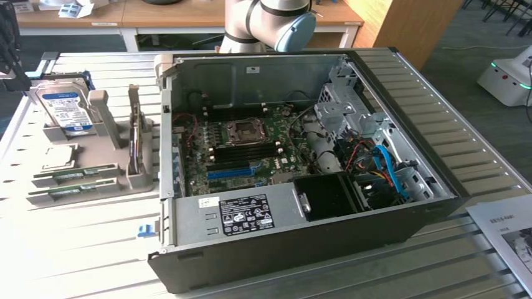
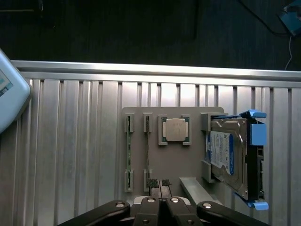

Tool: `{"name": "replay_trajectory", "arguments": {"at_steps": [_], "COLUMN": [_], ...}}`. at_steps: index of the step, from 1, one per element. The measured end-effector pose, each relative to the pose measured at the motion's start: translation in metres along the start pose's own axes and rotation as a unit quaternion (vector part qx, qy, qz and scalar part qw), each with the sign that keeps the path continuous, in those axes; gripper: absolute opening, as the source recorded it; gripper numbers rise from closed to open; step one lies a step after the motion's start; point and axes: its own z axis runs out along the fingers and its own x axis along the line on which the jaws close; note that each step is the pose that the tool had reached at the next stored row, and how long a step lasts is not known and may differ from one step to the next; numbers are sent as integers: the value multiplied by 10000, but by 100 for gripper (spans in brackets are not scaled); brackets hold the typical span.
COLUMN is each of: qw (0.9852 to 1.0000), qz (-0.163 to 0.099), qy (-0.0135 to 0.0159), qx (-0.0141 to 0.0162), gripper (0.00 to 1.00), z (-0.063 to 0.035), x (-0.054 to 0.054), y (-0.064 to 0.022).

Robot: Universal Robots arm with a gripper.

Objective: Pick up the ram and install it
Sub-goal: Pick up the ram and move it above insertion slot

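Fingers (image 2: 153,184) of the gripper (image 2: 159,182) are pressed together, their dark ribbed pads meeting and gripping nothing. The ram (image 2: 147,150) stands on edge in a slot of the grey holder (image 2: 183,160) on the slatted metal table (image 2: 70,141). Its near end appears just beside the fingertips, though how high they hang above it cannot be told. A second stick (image 2: 129,150) stands parallel in the next slot. On the ram's other side are a square silver chip (image 2: 175,129) and the hard drive (image 2: 225,155).
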Motion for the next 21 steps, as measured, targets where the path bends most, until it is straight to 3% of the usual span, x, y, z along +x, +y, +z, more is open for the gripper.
{"name": "replay_trajectory", "arguments": {"at_steps": [4,8,21], "qw": [10000,10000,10000], "qz": [-1,-2,-3], "qy": [-37,-53,-64], "qx": [0,0,0], "gripper": [13,13,13], "z": [32,78,245], "x": [0,2,6], "y": [-1,-3,-11]}}
